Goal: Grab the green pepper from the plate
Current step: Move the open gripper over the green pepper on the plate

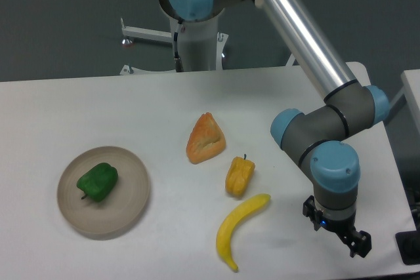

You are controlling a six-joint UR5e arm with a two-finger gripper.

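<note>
pincer (pixel 353 244) far from glossy green pepper (pixel 98 182)

Your green pepper (pixel 98 182) lies inside the plate (pixel 131 209), left of its middle, stem toward 7 o'clock. The plate sits on the white bench (pixel 79 109) at the left. Toward 3 o'clock from it you see an orange wedge-shaped piece (pixel 206 139), a yellow-orange pepper (pixel 239 176) just below that, and a banana (pixel 237 229) curving toward 7 o'clock. Your gripper (pixel 354 243) hangs well apart at the far right, holding nothing; its jaws are wide open.
</note>
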